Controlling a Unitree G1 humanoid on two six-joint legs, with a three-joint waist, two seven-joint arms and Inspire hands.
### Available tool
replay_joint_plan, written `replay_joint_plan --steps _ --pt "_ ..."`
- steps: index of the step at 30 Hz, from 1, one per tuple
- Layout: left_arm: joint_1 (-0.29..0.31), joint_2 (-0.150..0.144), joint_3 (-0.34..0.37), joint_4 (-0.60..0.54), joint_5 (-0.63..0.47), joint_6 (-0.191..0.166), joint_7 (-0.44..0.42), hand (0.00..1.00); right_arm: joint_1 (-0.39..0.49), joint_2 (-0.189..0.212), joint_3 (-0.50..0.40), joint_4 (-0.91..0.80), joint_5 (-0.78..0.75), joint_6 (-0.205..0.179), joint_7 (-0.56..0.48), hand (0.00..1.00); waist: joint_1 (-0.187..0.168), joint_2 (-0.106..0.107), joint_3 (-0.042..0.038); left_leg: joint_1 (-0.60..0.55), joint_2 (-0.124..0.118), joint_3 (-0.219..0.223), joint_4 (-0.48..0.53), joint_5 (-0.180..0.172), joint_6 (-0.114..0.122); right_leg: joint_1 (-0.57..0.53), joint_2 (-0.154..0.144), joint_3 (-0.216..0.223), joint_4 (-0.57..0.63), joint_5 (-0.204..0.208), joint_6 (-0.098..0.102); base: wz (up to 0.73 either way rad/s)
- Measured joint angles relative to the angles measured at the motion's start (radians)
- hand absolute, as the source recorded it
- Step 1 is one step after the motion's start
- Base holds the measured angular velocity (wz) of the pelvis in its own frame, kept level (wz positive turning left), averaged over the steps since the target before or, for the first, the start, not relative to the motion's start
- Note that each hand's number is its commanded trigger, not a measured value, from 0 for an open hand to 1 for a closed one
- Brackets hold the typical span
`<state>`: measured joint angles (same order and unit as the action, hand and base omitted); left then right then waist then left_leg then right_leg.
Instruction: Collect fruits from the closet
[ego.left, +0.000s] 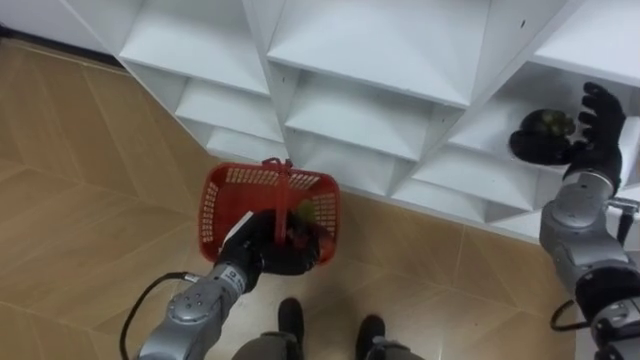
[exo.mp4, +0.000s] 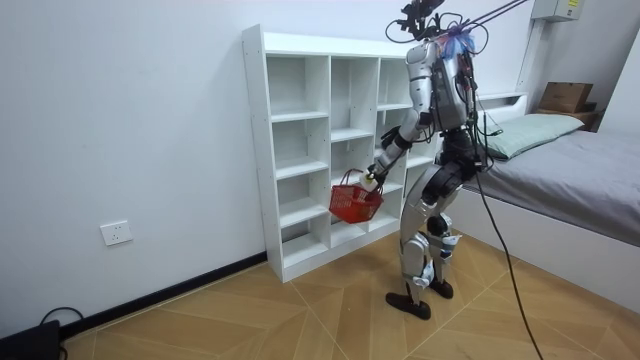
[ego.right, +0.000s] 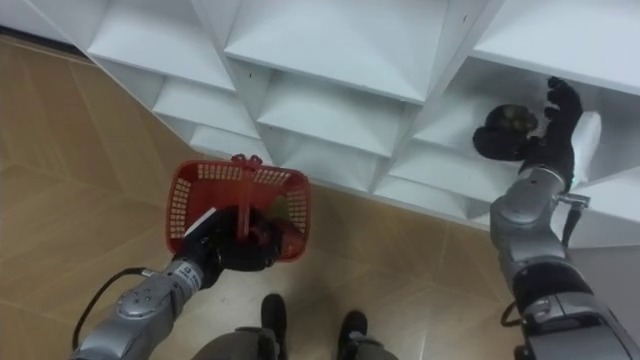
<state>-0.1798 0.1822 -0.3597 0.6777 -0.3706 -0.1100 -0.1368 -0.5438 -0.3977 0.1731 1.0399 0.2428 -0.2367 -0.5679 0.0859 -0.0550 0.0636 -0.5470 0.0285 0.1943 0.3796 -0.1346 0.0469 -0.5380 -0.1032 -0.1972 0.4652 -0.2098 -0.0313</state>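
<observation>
With your left hand (ego.left: 262, 252) gripping the red basket (ego.left: 213, 205), wrap your right hand (ego.left: 598, 118), fingers spread wide, fully round the dark fruit (ego.left: 543, 132) before lifting it off the shelf (ego.left: 478, 128).

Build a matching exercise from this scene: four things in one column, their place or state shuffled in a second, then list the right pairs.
Things:
1. basket
2. dark fruit
3. left hand
4. right hand

Places or states:
A. lies on a closet shelf
B. open, fingers spread
C. red, hangs above the floor
D. shut on the handle

Pairs: 1-C, 2-A, 3-D, 4-B
</observation>
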Motion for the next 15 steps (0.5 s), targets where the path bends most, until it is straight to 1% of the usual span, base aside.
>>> replay_joint_plan --steps 2,6,11,15 --pt "-0.006 0.000 -0.001 0.000 -0.021 0.000 0.000 1.00 -0.005 -0.002 -0.001 0.006 -0.001 0.000 -0.005 1.00 0.000 0.000 -0.0003 0.000 0.001 0.000 0.000 0.000 -0.001 0.000 0.001 -0.001 0.000 0.001 -0.001 0.00" --pt "-0.018 0.003 -0.001 0.000 -0.031 0.000 0.000 1.00 -0.009 -0.002 0.002 0.007 -0.011 0.018 0.002 1.00 0.002 0.003 -0.0017 0.000 0.002 -0.001 0.000 0.001 -0.001 0.000 0.001 -0.003 0.000 0.001 -0.001 0.00" --pt "-0.020 0.006 -0.001 0.000 -0.031 0.000 0.000 1.00 -0.009 0.000 0.003 0.007 -0.011 0.019 0.006 1.00 0.004 0.005 -0.0026 0.001 0.003 -0.001 0.002 0.001 -0.001 0.004 0.002 -0.006 0.000 0.004 -0.002 0.00" --pt "-0.020 0.005 -0.005 0.000 -0.031 0.000 0.000 1.00 -0.008 0.005 0.004 0.008 -0.012 0.020 0.015 1.00 0.005 0.011 -0.0060 0.004 0.005 -0.002 0.003 0.001 -0.001 0.008 0.002 -0.012 0.001 0.006 -0.004 0.00"
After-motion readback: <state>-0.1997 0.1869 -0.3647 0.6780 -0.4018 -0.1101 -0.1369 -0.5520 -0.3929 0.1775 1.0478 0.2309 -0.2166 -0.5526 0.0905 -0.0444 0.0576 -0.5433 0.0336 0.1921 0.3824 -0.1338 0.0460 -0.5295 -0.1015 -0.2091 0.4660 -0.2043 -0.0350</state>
